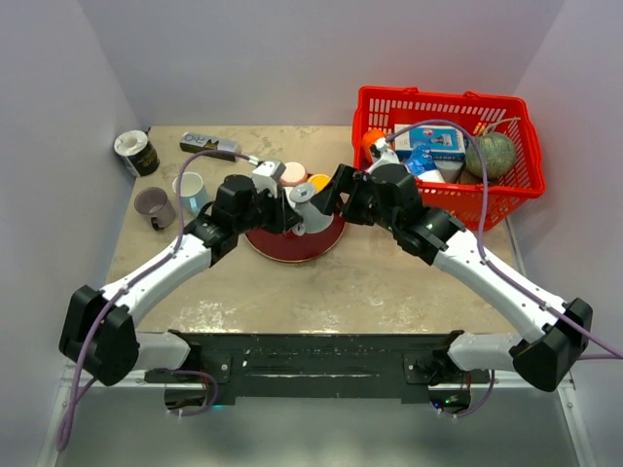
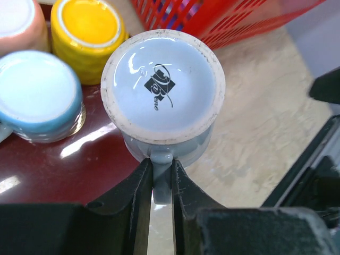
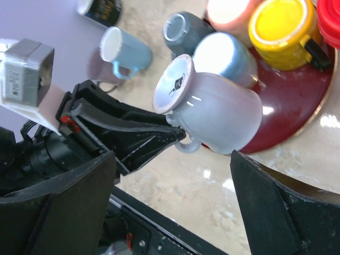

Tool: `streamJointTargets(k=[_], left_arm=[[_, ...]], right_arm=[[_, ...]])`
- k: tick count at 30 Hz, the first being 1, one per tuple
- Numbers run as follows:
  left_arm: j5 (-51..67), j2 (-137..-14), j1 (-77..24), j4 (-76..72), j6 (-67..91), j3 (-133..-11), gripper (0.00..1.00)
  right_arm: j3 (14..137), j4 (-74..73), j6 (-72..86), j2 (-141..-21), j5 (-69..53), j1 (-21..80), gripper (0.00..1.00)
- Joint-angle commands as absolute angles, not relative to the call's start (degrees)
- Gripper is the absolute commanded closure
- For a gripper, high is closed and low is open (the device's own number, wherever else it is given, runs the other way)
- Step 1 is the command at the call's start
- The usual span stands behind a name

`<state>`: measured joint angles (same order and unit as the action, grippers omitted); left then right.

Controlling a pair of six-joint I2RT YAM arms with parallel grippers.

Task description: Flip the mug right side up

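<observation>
One mug (image 2: 162,85), base up and tilted, hangs at the red plate (image 2: 53,170) edge; left gripper (image 2: 161,167) pinches its handle (image 2: 161,191) tight; right gripper (image 3: 171,159) jaws spread wide just beside it; several more cups (image 2: 40,90) sit upside down on plate

mug (image 2: 162,87): glazed ceramic, pale grey-blue, smooth and glossy. its foot ring is unglazed, rough, off-white, speckled. plate (image 2: 58,175): dark red, high gloss, sharp highlights. yellow mug (image 2: 87,26): glossy glaze, ribbed wall. basket (image 1: 438,92): red moulded plastic lattice. table (image 2: 255,122): beige mottled stone-look top, smooth, low sheen. left gripper (image 2: 161,172) fingers (image 2: 139,191): matt black plastic.
</observation>
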<state>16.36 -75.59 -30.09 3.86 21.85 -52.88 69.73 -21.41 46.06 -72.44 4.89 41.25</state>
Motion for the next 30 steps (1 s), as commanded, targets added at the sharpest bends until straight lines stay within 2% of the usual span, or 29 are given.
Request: streamJointTargets(k=[1,8,12,23,30], left_arm=[[17.14,-69.18,-29.97,-5.7,34.09,-56.51,1.0],[12.66,-63.55,-29.97,-10.89,41.13,-58.97,1.0],[11.43,-61.18,-29.97,-15.63,44.99,-60.11,1.0],[9.58,-56.25,-29.97,-28.12,54.93,-58.01,1.0],[8.26,-54.85,-29.97,-36.28,59.23,-54.41,1.0]], right_arm=[[67.77,-11.46,46.41,-68.82,1.69,41.4,0.08],[62.41,2.0,46.58,-64.16,-5.44,41.48,0.08],[61.0,8.95,47.9,-64.16,-10.98,41.57,0.14],[64.42,16.69,49.74,-66.88,-11.95,41.57,0.18],[65.21,30.04,54.57,-70.75,-13.36,41.66,0.3]])
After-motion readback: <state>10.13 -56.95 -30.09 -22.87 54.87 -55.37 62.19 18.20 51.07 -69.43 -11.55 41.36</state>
